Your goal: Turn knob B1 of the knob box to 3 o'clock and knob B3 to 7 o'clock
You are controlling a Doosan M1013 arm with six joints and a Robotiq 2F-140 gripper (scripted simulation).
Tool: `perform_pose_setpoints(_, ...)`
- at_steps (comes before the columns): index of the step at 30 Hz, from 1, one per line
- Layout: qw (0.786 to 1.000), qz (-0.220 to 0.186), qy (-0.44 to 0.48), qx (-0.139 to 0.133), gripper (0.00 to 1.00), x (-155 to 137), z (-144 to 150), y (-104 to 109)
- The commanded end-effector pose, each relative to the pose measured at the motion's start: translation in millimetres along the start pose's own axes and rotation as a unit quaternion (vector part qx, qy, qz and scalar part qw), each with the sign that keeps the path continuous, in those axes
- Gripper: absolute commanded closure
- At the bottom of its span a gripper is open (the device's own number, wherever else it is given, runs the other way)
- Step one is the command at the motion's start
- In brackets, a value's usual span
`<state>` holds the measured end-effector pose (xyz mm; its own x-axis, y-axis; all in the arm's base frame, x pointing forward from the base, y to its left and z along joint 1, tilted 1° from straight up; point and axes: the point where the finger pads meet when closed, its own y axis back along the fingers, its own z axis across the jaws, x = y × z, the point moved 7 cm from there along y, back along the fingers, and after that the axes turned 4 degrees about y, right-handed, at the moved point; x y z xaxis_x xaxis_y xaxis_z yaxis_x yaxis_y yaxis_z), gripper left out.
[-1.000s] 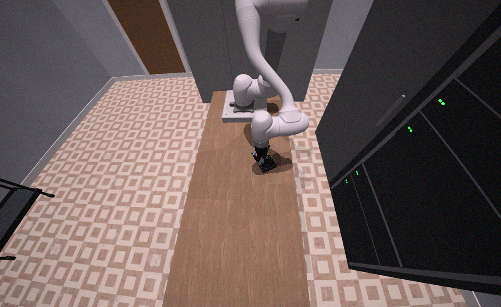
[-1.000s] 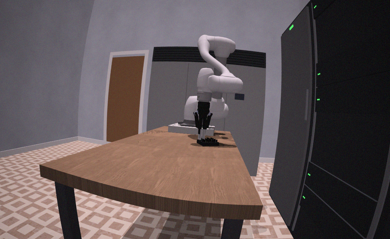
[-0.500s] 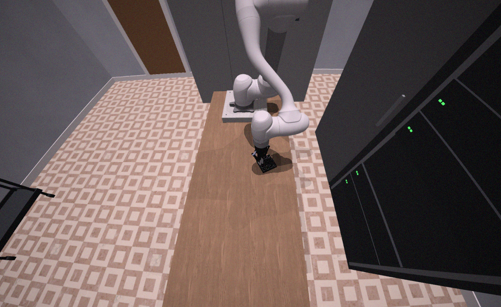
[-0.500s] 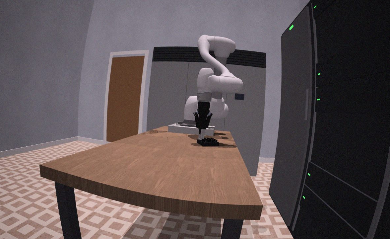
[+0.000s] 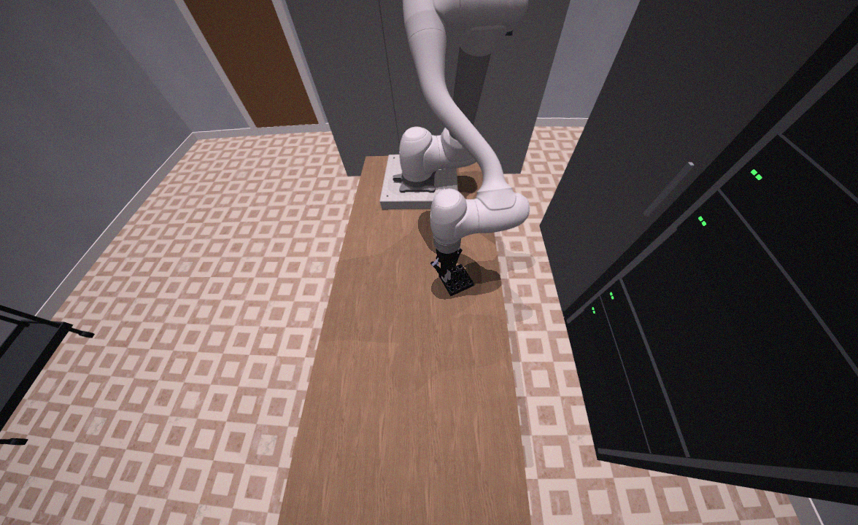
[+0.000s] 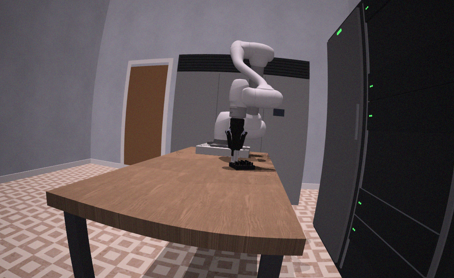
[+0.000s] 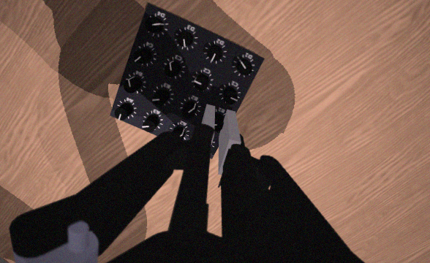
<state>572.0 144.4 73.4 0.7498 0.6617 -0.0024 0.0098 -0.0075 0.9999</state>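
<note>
Bent above the table (image 5: pixel 412 391) (image 6: pixel 187 186), with gripper (image 5: pixel 446 277) (image 6: pixel 234 161) (image 7: pixel 216 121) pointed down and narrow, fingertips either side of knob B1 (image 7: pixel 219 123) on the knob box (image 5: pixel 460 283) (image 6: pixel 243 166) (image 7: pixel 178 82); cannot tell if gripping.

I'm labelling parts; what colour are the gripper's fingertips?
Light grey fingertips; the wrist view shows them best.
</note>
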Motion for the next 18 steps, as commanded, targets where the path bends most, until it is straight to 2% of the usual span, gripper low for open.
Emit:
perform_pose_setpoints(1,1.000,0.000,0.000,0.000,0.95,0.0,0.0,0.1)
perform_pose_setpoints(18,1.000,0.000,-0.017,0.000,0.95,0.0,0.0,0.1)
